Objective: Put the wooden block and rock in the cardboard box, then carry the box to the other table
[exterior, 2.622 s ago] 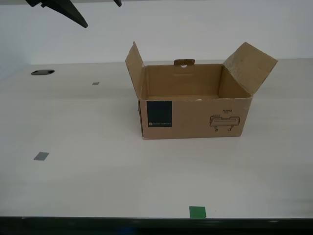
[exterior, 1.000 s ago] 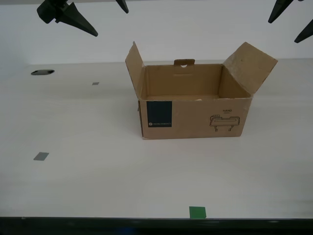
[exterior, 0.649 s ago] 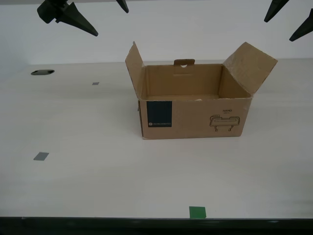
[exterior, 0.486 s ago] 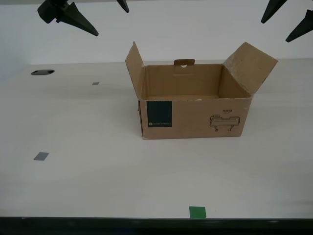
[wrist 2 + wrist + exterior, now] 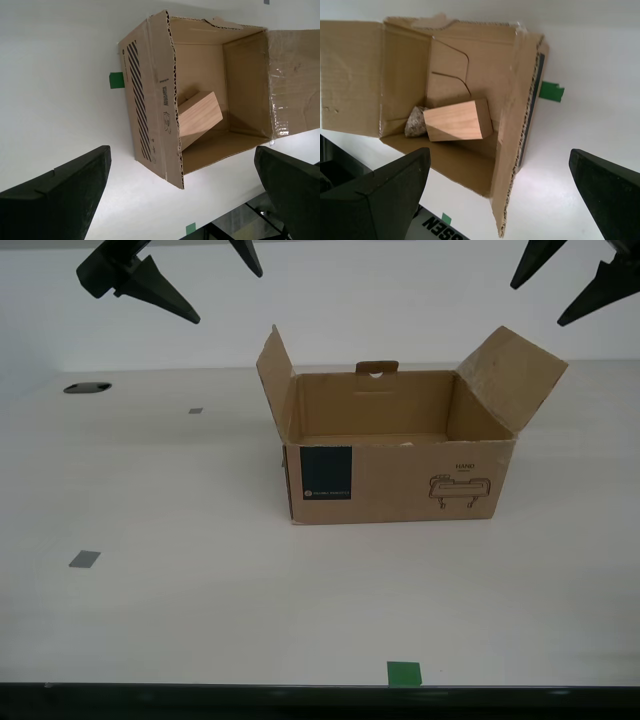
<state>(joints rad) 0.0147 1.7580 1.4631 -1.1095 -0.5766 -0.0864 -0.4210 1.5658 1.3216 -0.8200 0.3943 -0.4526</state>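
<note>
Both of my grippers have dropped lower into the exterior view over the last few seconds, while the cardboard box (image 5: 395, 455) has not shifted on the beige table (image 5: 200, 600). My first gripper (image 5: 500, 200) hangs above the box with its dark fingers spread wide and nothing between them; my second gripper (image 5: 182, 195) does likewise from the other side. Which arm is which in the exterior view, I cannot tell. Loading looks finished: the wooden block (image 5: 457, 120), a smooth pale brick with visible grain, lies tilted on the box floor, and the rock (image 5: 415, 122), a lumpy speckled stone, sits touching one end of it. The box is brown corrugated board, fluted edges showing, side flaps standing open, a dark blue label (image 5: 326, 473) on its front. It stands toward the table's far edge. I judge the carry is next, calling for a two-sided hold.
</note>
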